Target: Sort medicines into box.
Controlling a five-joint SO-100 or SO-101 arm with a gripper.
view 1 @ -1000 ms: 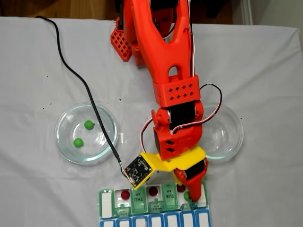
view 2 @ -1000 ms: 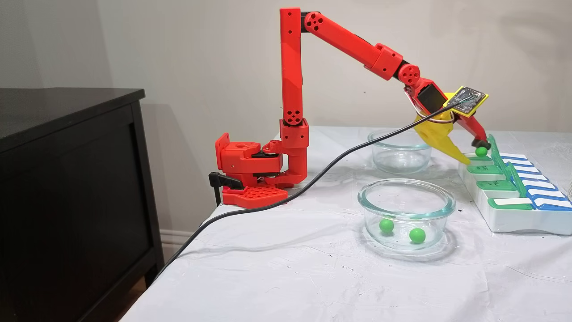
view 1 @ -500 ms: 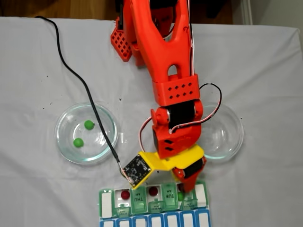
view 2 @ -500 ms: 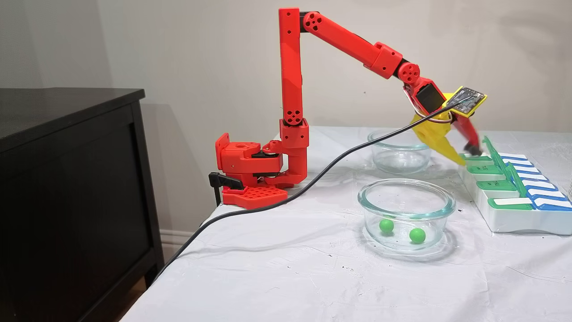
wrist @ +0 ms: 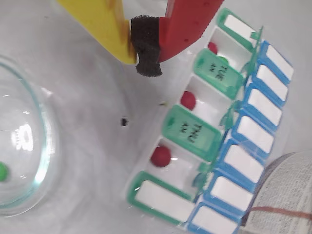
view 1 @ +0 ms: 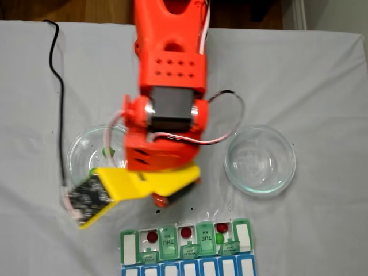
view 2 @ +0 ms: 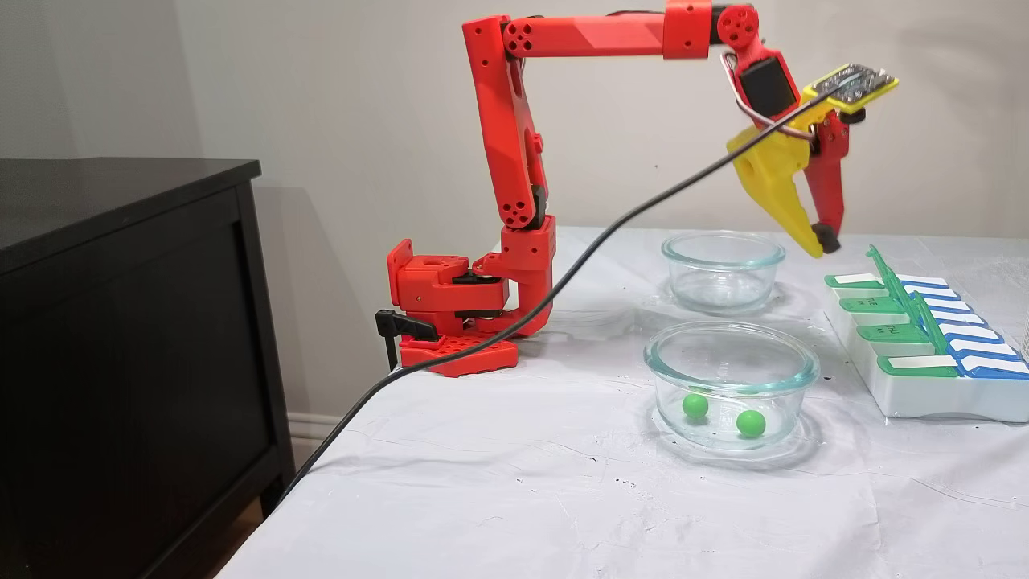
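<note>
The pill organizer lies at the bottom of a fixed view, with green lids and a blue row. Its open cells hold three dark red balls, and a green ball shares one cell with a red one. Two more green balls lie in the nearer glass dish. My gripper hangs high above the table between the dishes and the organizer, shut with nothing in it. Its yellow and red fingers meet on a black pad.
An empty glass dish stands right of the arm in a fixed view. A black cable runs from the wrist across the table's left side. A dark cabinet stands beside the table. The arm's base is clamped at the table's back edge.
The green ball has been let go into the organizer's cell. The gripper has shut, risen high and swung away from the organizer toward the dish with the green balls.
</note>
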